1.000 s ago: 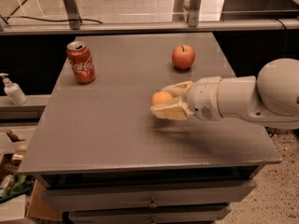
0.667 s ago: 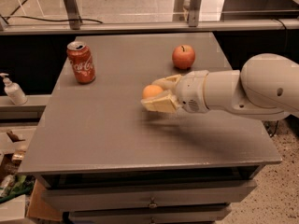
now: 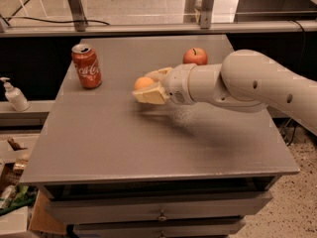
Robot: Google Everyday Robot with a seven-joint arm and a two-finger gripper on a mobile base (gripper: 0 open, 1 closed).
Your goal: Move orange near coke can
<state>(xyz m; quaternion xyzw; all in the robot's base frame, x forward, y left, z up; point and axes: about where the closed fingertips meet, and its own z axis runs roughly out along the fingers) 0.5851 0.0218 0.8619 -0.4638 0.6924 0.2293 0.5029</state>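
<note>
Jaws gripping the orange (image 3: 143, 83) – the cream-coloured gripper (image 3: 147, 90) has it pinched from either side, with the top of the fruit showing above the lower finger. Gripper and orange sit over the middle of the grey surface (image 3: 124, 148), slightly towards the back. A soft shadow lies on the surface directly beneath them. Whether the fruit touches the surface or is held just above it cannot be told.

The thick white arm (image 3: 247, 81) comes in from the right edge of the view and reaches leftward across the surface to the gripper.

To the left of the orange stands the coke can (image 3: 86, 66), upright near the back left part of the surface, its white script facing forward and its silver top visible. There is an open gap of bare surface between can and orange; they are near each other but not touching.

Behind the arm, towards the back right, sits a red apple (image 3: 195, 56) with a dark stem – partly hidden at the bottom by the arm's wrist.

Off the surface to the far left, lower down, stands a white pump bottle (image 3: 14, 95). Drawers (image 3: 158, 214) with small knobs run along the front below the surface.
</note>
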